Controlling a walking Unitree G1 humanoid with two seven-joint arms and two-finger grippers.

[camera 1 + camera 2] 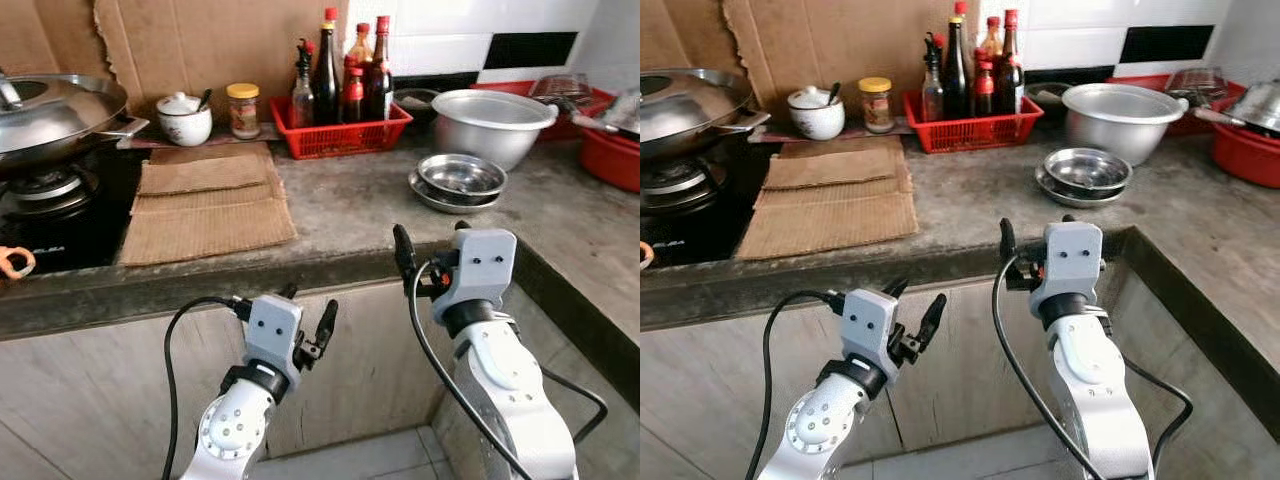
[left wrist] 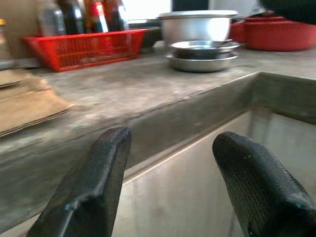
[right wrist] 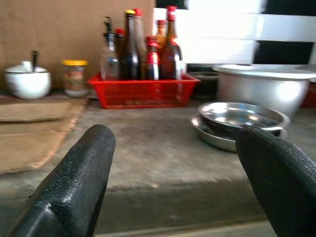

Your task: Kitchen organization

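While both arms hang in front of the cabinet below the grey stone countertop (image 1: 380, 205), nothing is held: the left gripper (image 1: 308, 325) sits low at lower centre of the head view, fingers spread and empty, and the right gripper (image 1: 432, 247) is raised to the counter's front edge, also spread wide, judging by its wrist view. My read is a ready stance before a first pick. Likely targets sit right of centre: two stacked shallow steel dishes (image 1: 458, 181) just in front of a large dull aluminium basin (image 1: 491, 122). A red plastic basket of dark sauce bottles (image 1: 340, 128) stands against the back wall, beside a yellow-lidded glass jar (image 1: 243, 109) and a white ceramic pot with a spoon (image 1: 184, 118); all grouped near the stove, probably for reach while cooking. Flattened brown cardboard sheets (image 1: 205, 200) lie beside the black gas hob (image 1: 55, 215), which holds a steel lidded wok (image 1: 50, 112). Head views show the red tubs (image 1: 615, 150) at upper right; the right wrist view looks level across the counter, showing the dishes nested; the left wrist view shows the counter's inner corner.
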